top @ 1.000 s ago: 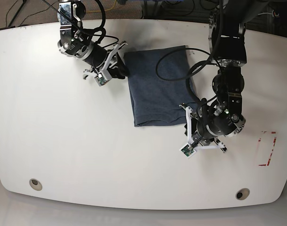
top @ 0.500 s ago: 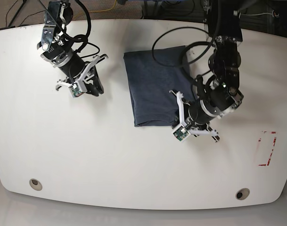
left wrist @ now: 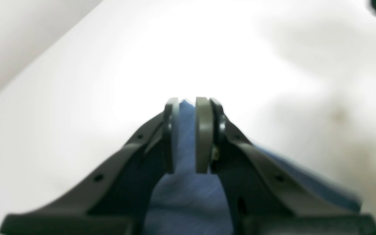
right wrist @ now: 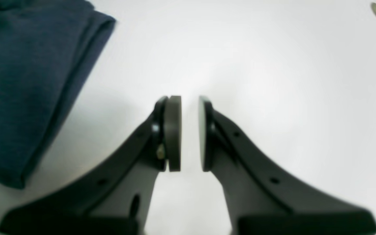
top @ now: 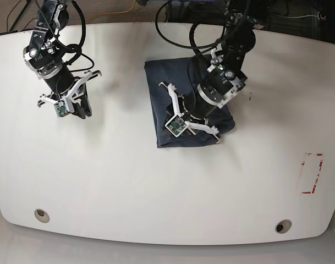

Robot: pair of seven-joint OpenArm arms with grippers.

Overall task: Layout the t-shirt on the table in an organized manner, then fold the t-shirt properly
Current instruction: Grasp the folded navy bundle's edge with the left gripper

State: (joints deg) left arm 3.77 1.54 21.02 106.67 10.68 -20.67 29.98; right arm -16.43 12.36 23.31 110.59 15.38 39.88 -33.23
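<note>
Left wrist: t-shirt [left wrist: 183, 137] below left end effector [left wrist: 188, 130] pads.

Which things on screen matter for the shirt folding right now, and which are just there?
Belongs to the job:
- t-shirt, folded into a rectangle
- table beneath it
- left gripper, over the shirt, blue fabric showing below its pads
- right gripper, over bare table, holding nothing

Just there:
- grommet holes near the front edge
- red tape mark
</note>
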